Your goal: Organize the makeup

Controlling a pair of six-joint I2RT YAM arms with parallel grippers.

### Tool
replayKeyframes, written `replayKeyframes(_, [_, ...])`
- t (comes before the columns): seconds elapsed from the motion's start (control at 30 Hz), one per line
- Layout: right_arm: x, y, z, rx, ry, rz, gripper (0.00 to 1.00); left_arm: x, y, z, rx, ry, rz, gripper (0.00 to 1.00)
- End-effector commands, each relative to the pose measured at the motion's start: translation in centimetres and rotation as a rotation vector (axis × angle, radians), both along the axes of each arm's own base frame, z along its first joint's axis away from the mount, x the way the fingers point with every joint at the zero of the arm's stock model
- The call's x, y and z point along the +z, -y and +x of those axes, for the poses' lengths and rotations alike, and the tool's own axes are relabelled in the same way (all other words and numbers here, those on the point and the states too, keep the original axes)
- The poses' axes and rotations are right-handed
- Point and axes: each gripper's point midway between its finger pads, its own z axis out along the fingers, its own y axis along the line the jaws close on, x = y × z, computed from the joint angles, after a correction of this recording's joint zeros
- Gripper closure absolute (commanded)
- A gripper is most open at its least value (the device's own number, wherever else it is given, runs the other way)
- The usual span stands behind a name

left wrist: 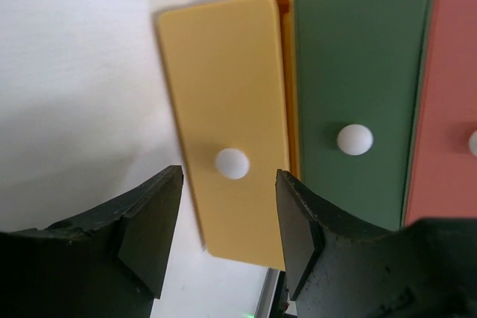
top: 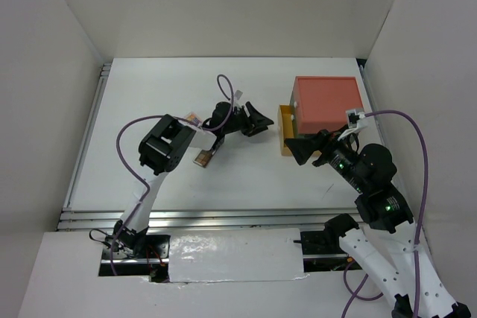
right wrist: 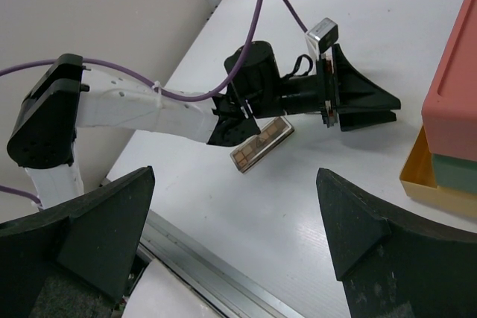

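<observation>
Left gripper (left wrist: pixel 228 176): jaws parted, holding nothing, facing the front of the yellow drawer (left wrist: pixel 223 87), which juts from the box (top: pixel 326 102); the drawer's interior is hidden. An eyeshadow palette (right wrist: pixel 261 143) lies on the tabletop (top: pixel 149 94) behind this gripper, partly covered by its arm. Right gripper (right wrist: pixel 235 176): wide open, empty.

White table (top: pixel 149 94): drawer box (top: pixel 326 102), eyeshadow palette (top: pixel 203 157)

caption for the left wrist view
Open left gripper facing the pulled-out yellow drawer, green drawer and red drawer beside it
</observation>
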Motion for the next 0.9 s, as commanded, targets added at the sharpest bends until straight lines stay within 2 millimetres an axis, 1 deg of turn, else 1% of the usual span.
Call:
replayKeyframes(0.0, [1.0,-0.3,0.1,0.011,0.041,0.009,0.03,0.7,2.0,-0.6,-0.05,0.047,-0.014,0.35])
replayKeyframes(0.07, [1.0,-0.2,0.2,0.008,0.04,0.007,0.03,1.0,2.6,-0.6,-0.062,0.047,-0.031,0.34])
replayKeyframes(0.1, [1.0,-0.2,0.1,0.008,0.039,0.008,0.03,0.6,2.9,-0.6,-0.067,0.04,-0.035,0.35])
replayKeyframes(0.13, [1.0,-0.2,0.1,0.01,0.041,0.009,0.03,0.8,3.2,-0.6,-0.073,0.037,-0.046,0.35])
replayKeyframes(0.27, [1.0,0.0,0.1,0.001,0.043,0.006,0.03,0.2,3.8,-0.9,-0.088,0.022,-0.053,0.36])
replayKeyframes(0.5, [1.0,0.0,0.1,0.002,0.045,0.005,0.03,-0.4,3.8,-1.0,-0.088,0.005,-0.064,0.42])
replayKeyframes(0.67, [1.0,-0.1,0.0,0.006,0.044,0.003,0.03,-0.8,4.0,-0.7,-0.086,0.003,-0.066,0.43])
replayKeyframes(0.87, [1.1,-0.1,0.1,0.004,0.044,0.002,0.03,-0.1,4.3,-0.5,-0.088,0.016,-0.087,0.42])
